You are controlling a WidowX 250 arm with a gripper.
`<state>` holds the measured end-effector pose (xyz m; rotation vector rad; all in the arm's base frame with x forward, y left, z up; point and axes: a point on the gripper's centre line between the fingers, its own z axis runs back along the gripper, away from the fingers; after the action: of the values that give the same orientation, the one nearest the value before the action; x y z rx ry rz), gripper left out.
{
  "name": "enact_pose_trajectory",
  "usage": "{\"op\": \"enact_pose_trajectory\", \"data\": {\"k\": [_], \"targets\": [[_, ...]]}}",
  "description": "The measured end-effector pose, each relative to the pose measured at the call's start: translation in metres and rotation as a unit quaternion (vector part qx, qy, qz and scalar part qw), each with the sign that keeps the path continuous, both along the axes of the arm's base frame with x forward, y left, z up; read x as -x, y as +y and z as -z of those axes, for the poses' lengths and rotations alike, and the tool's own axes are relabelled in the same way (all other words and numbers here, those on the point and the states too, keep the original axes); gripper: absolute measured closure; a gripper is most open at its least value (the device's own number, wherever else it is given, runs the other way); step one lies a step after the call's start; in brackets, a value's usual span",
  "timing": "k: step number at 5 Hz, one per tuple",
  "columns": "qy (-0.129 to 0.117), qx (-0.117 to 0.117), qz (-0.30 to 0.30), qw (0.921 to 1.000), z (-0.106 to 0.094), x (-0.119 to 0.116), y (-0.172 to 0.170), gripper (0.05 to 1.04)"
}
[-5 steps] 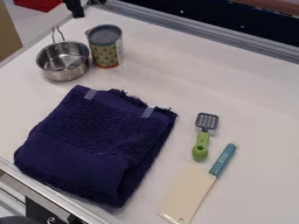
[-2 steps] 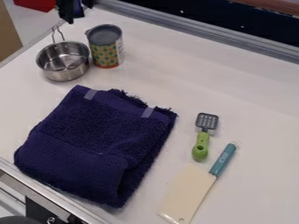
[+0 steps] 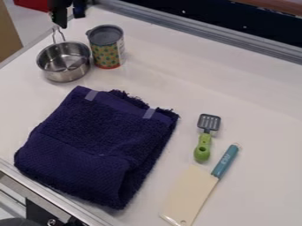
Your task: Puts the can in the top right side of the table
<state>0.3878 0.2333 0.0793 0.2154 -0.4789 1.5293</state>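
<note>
Two utensils lie in the lower right of the frame: we see a cleaver [image 3: 189,194] with a teal handle and pale blade, and just above it a slotted turner [image 3: 203,145] with a green handle. Left of them, a folded dark blue towel [image 3: 97,145] covers much of the lower left of the white table [image 3: 247,101]. Farther off, in the upper left, we find a steel saucepan [image 3: 63,73], its wire handle pointing at the top edge. Just to its right the can [image 3: 107,50] stands upright with a grey lid; we cannot tell whether the two touch. The can is outside the grasp of the black gripper [image 3: 69,18], lower in the frame and to the right of its fingers. Those fingers are parted, with nothing held between them. The frame's top edge cuts off the gripper's upper part, and we cannot make out if a fingertip meets the saucepan's handle. The gripper hangs down at the upper left, fingertips lowest.
</note>
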Motion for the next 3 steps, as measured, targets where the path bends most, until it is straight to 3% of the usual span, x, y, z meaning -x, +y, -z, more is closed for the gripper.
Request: {"op": "enact_pose_trajectory", "data": {"k": [1,3], "targets": [[0.006,-0.002,-0.003,1.0,0.015,0.0,-0.008,0.084],[0.002,-0.009,-0.007,0.9999,0.021,-0.008,-0.021,0.084]]}}
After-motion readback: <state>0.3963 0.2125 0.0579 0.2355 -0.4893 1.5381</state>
